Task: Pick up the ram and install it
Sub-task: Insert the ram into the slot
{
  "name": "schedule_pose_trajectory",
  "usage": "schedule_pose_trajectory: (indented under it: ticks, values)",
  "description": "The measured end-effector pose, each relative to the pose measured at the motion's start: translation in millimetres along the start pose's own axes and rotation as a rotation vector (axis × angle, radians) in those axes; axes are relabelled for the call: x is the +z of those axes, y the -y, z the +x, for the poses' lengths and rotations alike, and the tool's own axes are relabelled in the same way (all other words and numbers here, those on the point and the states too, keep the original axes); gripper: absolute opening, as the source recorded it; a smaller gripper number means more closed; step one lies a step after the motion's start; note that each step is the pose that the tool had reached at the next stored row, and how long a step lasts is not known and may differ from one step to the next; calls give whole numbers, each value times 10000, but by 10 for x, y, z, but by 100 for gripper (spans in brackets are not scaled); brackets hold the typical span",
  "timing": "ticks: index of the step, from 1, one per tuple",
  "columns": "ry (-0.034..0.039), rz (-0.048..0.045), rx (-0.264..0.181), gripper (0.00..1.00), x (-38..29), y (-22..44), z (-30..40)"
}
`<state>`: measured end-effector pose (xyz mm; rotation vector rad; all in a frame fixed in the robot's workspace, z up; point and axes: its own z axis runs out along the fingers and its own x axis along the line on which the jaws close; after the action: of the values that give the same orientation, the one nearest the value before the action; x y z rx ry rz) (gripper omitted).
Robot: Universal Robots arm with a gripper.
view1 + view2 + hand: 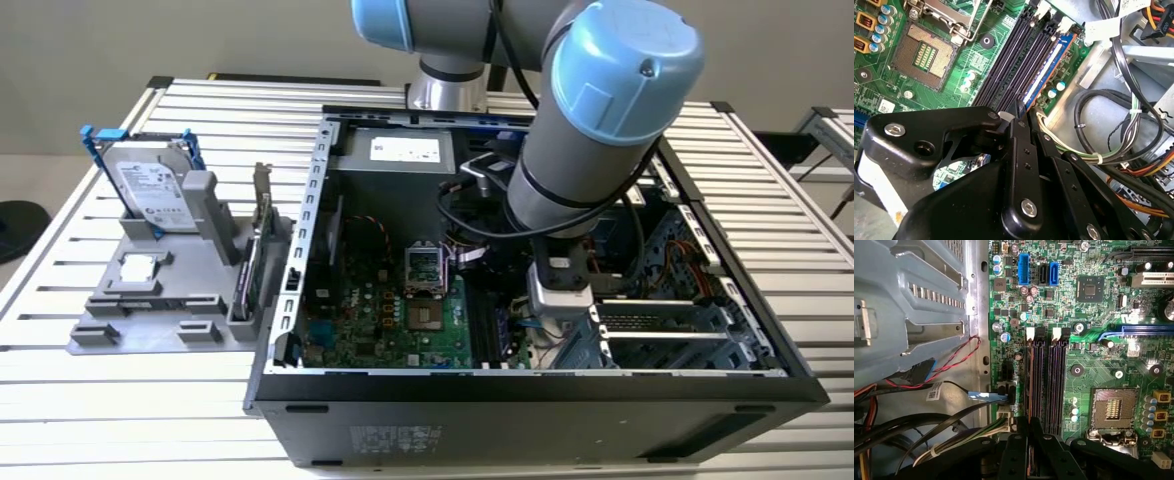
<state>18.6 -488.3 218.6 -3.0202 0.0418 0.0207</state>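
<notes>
Inside the open computer case [287, 300], we see the fingers [1021, 117] clenched on the ram [1046, 72], seated edgewise in the outermost motherboard slot.

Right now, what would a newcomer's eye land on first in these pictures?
First the big grey-and-blue robot arm reaching down into the open computer case in the exterior view. Next, in the second wrist view, the ram, a blue-faced stick lying along the outermost slot of the green motherboard, just ahead of the black gripper.
</notes>
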Motion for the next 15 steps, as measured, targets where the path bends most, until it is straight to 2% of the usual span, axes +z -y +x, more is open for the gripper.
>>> schedule_pose_trajectory:
  ticks: [15]
  values:
    - [-3, 2, -1, 0, 8, -4, 5]
